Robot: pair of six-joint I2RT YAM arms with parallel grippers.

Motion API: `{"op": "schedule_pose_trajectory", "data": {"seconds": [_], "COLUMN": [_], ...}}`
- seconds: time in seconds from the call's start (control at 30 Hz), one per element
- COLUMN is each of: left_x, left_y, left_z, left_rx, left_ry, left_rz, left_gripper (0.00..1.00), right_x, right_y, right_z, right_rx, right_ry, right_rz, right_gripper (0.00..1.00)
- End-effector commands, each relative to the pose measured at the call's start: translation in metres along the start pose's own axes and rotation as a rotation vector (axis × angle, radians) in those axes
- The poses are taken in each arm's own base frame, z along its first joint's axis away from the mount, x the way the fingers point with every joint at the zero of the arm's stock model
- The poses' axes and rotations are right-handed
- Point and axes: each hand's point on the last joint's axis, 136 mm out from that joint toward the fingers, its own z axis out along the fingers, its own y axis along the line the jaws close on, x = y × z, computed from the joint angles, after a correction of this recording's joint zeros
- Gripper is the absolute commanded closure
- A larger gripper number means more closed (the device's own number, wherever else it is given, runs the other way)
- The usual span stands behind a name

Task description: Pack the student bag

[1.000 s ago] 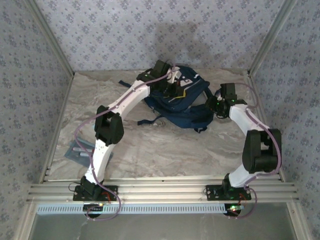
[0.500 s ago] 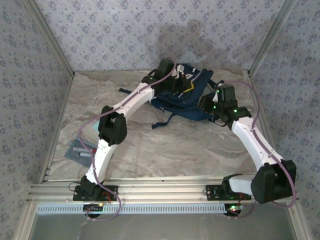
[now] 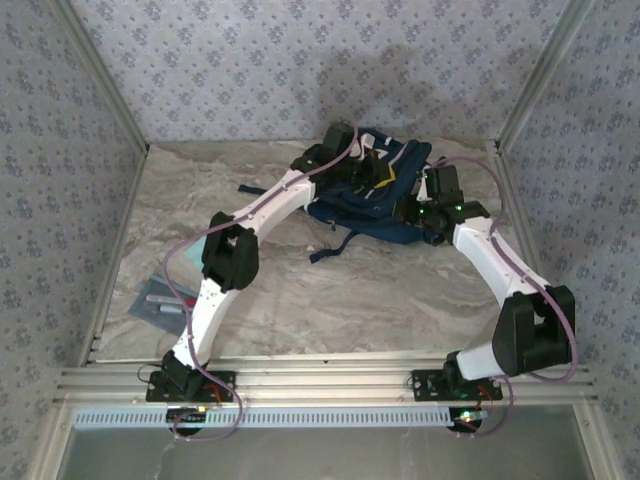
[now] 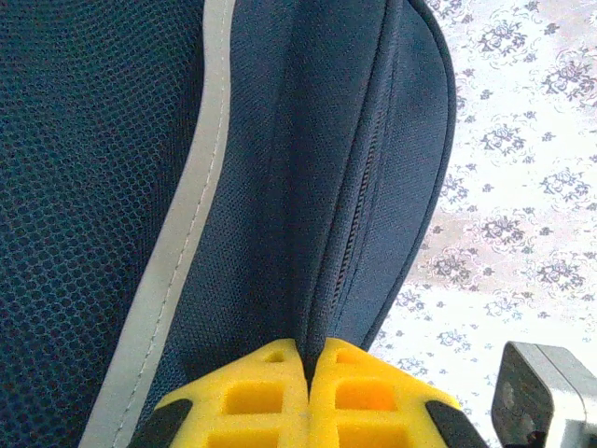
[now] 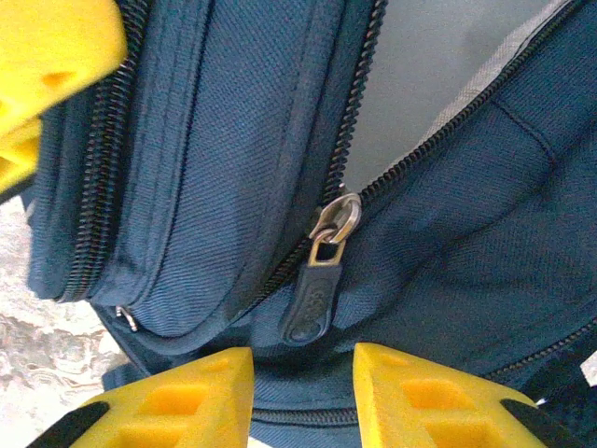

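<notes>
The right gripper [image 5: 303,378] had its yellow jaws apart at 6 o'clock. The dark zipper pull [image 5: 312,303] hung just above them on the blue student bag [image 5: 215,140].

Student bag [image 3: 380,195] half hidden; packet [image 3: 158,303] perhaps pens.

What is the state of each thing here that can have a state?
Navy-blue fabric backpack: lying on the table.
Backpack zipper with black pull: partly open, grey lining showing.
Left gripper: shut on a backpack fold.
Right gripper: open, fingers just below the pull.
</notes>
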Motion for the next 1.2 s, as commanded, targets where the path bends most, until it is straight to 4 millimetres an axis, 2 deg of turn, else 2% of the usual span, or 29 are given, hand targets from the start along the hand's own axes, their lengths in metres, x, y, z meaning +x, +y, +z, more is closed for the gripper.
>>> {"op": "schedule_pose_trajectory", "data": {"seconds": [0.0, 0.27, 0.43, 0.57, 0.67, 0.73, 0.87, 0.97, 1.17], "left_x": [-0.011, 0.0, 0.006, -0.003, -0.015, -0.024, -0.034, -0.036, -0.034], "left_y": [-0.085, -0.103, -0.11, -0.094, -0.069, -0.054, -0.035, -0.032, -0.034], "left_z": [-0.029, -0.033, -0.035, -0.028, -0.015, -0.005, 0.013, 0.018, 0.024], "left_rx": [0.207, 0.259, 0.27, 0.21, 0.155, 0.132, 0.108, 0.097, 0.107], "left_ry": [-0.045, 0.011, 0.025, -0.019, -0.061, -0.083, -0.107, -0.12, -0.117], "left_rz": [0.129, 0.125, 0.14, 0.15, 0.132, 0.11, 0.092, 0.101, 0.099], "left_gripper": [1.0, 1.0, 1.0, 1.0, 1.0, 1.0, 1.0, 1.0, 1.0], "right_x": [-0.005, -0.02, -0.028, -0.028, -0.02, -0.011, 0.016, 0.035, 0.05], "right_y": [-0.008, -0.011, -0.012, -0.011, -0.005, 0.005, 0.022, 0.024, 0.038], "right_z": [0.004, 0.022, 0.024, 0.013, 0.003, -0.005, -0.014, -0.016, -0.008], "right_rx": [0.035, -0.008, -0.003, -0.017, -0.047, -0.108, -0.181, -0.207, -0.262], "right_ry": [-0.014, -0.089, -0.119, -0.128, -0.095, -0.052, 0.049, 0.106, 0.148], "right_rz": [-0.048, -0.047, -0.051, -0.046, -0.024, 0.019, 0.073, 0.1, 0.139], "right_gripper": [0.65, 0.62, 0.84, 1.0, 1.0, 1.0, 1.0, 1.0, 1.0]}}
